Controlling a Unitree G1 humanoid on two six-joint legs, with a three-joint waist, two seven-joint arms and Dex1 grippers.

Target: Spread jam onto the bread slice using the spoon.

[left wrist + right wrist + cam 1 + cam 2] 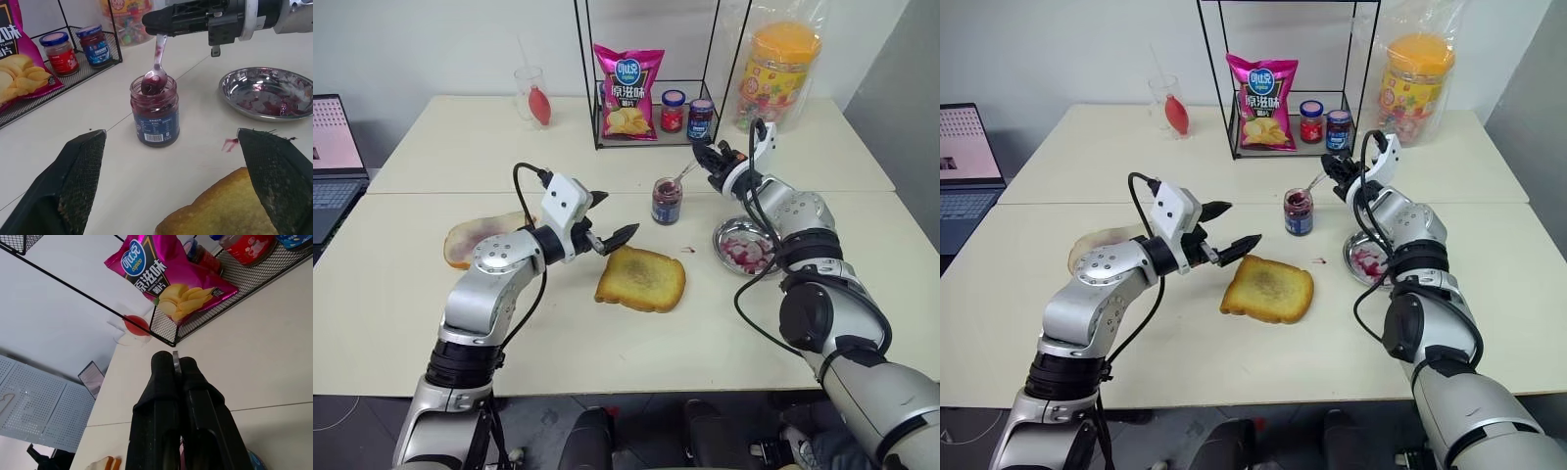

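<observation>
Right gripper (704, 154) is pinched on the spoon (157, 66) handle; the left wrist view shows the bowl dipped into the jam (155, 111) jar's mouth, a detail too small in the head views. Left gripper (612, 217) is spread wide, empty, well above the table beside the bread slice (641, 278). Steel dish (732, 233) carries jam smears

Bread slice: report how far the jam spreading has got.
Done: the jam jar stands open and the right gripper holds the spoon. In hand: its bowl is dipped at the jar mouth. Left: the bread slice bears no jam; the left gripper waits open beside it.
</observation>
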